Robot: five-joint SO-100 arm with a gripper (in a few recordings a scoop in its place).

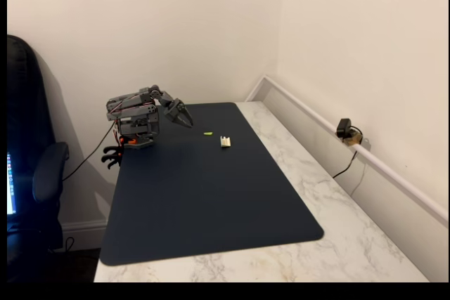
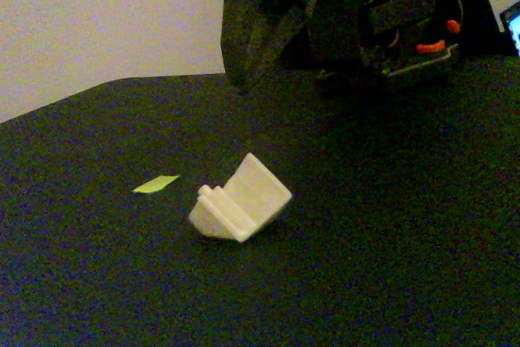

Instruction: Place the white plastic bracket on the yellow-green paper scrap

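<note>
Arm: a dark grey robot arm (image 1: pixel 133 119) sits folded at the far left corner of the dark blue mat (image 1: pixel 211 201), which serves as the landmark here.
Claw: the gripper (image 1: pixel 184 117) points down toward the mat's far edge, hanging just above it. It holds nothing and touches nothing. In the close fixed view the gripper (image 2: pixel 264 46) is dark and blurred, so whether the fingers are spread or pressed together cannot be told.
Bracket: the white plastic bracket (image 1: pixel 226 141) (image 2: pixel 240 199) lies on the mat's far part, tilted on one edge, well apart from the claw.
Paper: the yellow-green paper scrap (image 1: pixel 209 133) (image 2: pixel 155 184) lies flat on the mat, near the bracket but not touching it, between bracket and claw.
Surroundings: the mat rests on a white marble table (image 1: pixel 316 187); a small camera (image 1: pixel 344 130) sits by the wall beyond the mat's right side.
</note>
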